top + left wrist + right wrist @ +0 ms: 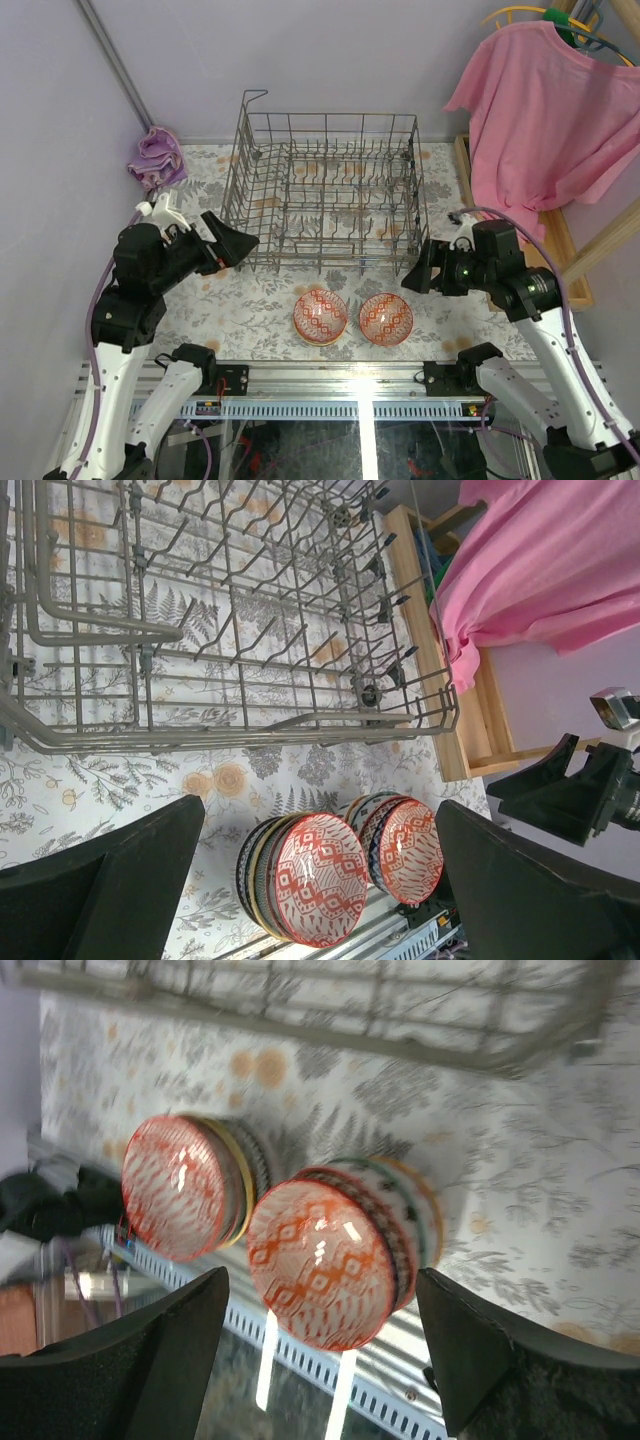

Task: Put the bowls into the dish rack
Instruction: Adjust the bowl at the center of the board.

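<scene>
Sitting between dish rack (330,250) and table (240,310) edge, stacked bowls (320,316)

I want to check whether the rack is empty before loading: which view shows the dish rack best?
Top external: the whole dish rack shows from above, with nothing inside. Left wrist shows only its near portion, cropped by the frame. Right wrist catches just a blurred strip of its edge.

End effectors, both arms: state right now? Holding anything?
Left end effector: open, holding nothing.
Right end effector: open, holding nothing.
</scene>
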Available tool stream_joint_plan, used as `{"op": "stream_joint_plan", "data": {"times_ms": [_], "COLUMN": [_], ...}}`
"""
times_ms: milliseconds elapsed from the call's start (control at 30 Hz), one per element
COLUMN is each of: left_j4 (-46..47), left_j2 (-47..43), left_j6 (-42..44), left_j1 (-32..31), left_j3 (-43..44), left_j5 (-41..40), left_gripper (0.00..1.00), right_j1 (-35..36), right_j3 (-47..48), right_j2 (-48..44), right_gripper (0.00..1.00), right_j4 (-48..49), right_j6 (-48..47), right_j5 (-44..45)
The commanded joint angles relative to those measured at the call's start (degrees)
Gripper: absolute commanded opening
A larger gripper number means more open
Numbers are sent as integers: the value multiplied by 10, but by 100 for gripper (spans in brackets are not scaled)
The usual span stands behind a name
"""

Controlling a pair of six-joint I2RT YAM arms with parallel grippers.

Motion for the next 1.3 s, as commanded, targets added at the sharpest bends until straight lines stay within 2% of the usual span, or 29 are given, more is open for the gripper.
{"op": "stream_joint_plan", "data": {"times_ms": [0, 233, 367, 533, 667, 867, 1100, 1267], "left_j4": [-46, -101, -146, -185, -189, -184, -179, -179], "left_j2": [-1, -23, -19, -17, -23, -31, -40, -48], "left_j6": [-3, 8, 18, 26, 26, 25, 23, 23], "left_j1": [-4, -4, -4, -4, -4, -3, -4, -4], "left_j3": [-16, 22, 57, 84, 77, 60, 52, 41], "left_j5": [91, 4, -44, -85, -89, -83, -75, -74], "left_gripper": [100, 100, 100, 99, 100, 100, 100, 100], "right_j1": [112, 313, 439, 554, 588, 627, 649, 653], "right_j3": [47, 133, 178, 210, 230, 278, 312, 338], "right_j2": [38, 142, 213, 302, 357, 429, 487, 528], "right_gripper": [82, 80, 79, 74, 66, 62, 57, 48], "right_j4": [1, 6, -17, 0, 30, 28, 44, 47], "right_j6": [15, 49, 70, 87, 93, 102, 111, 108], "right_j5": [7, 158, 303, 359, 354, 376, 376, 377]}}
